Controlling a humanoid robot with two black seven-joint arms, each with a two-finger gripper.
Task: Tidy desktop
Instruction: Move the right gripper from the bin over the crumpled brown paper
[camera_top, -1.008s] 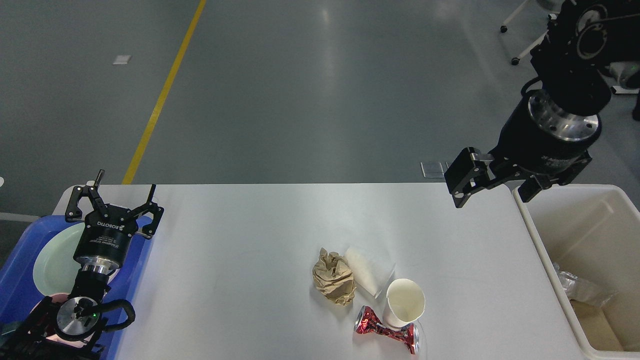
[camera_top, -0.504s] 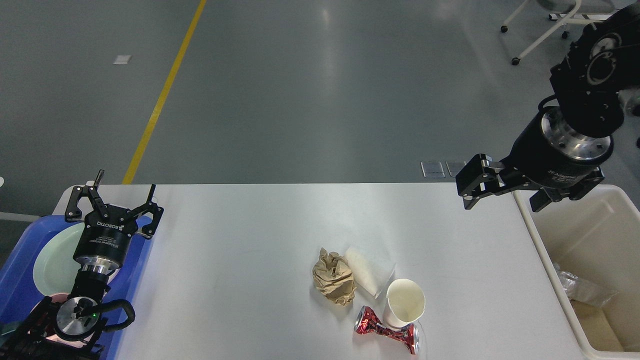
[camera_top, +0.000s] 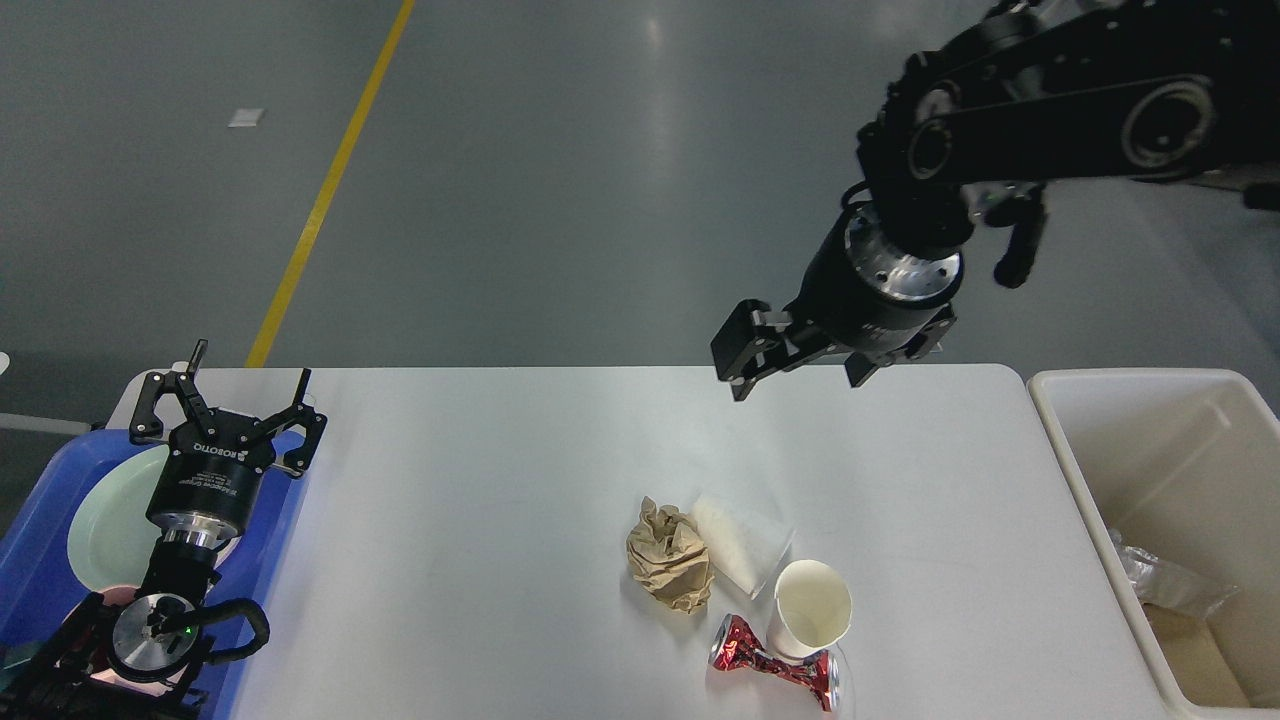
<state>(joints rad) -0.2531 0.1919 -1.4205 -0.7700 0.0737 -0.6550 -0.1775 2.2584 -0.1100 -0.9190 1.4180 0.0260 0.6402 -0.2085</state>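
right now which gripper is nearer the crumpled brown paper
Right. The right gripper hangs above and behind the crumpled brown paper; the left gripper sits far left, over the blue tray.

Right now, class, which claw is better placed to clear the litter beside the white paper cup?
Right claw: open above the white desktop, nearer the crumpled brown paper ball; left claw hangs over the blue tray.

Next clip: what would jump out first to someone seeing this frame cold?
The big black right arm reaching in from the upper right, its right gripper open above the far edge of the white desktop. Next, the litter clustered near the front edge: a crumpled brown paper ball, a white paper cup and a crushed red can. The left gripper sits open over the blue tray at far left.
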